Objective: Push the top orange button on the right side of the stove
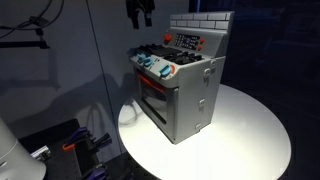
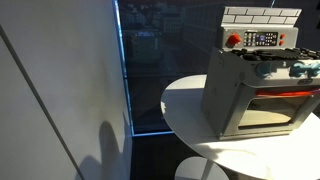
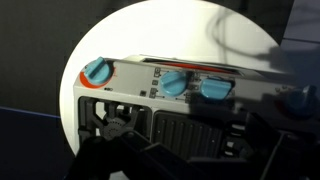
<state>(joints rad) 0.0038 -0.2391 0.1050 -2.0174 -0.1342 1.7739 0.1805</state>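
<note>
The grey toy stove [image 1: 182, 90] stands on a round white table [image 1: 250, 130] and shows in both exterior views [image 2: 250, 85]. Its dark button panel [image 1: 188, 42] sits under the white brick-pattern back [image 1: 200, 20], with a red button [image 1: 167, 40] at one end and small orange marks at the other end [image 1: 202, 44]. My gripper [image 1: 140, 18] hangs above and behind the stove's knob side, apart from it, its fingers spread and empty. The wrist view looks down on the blue knobs [image 3: 174, 83] with my dark fingers [image 3: 180, 150] low in the picture. My gripper is out of an exterior view.
The windowed oven door [image 2: 275, 105] faces the table's edge. A dark glass wall [image 2: 160, 70] stands behind the table. Cables and equipment [image 1: 80, 145] are beside the table.
</note>
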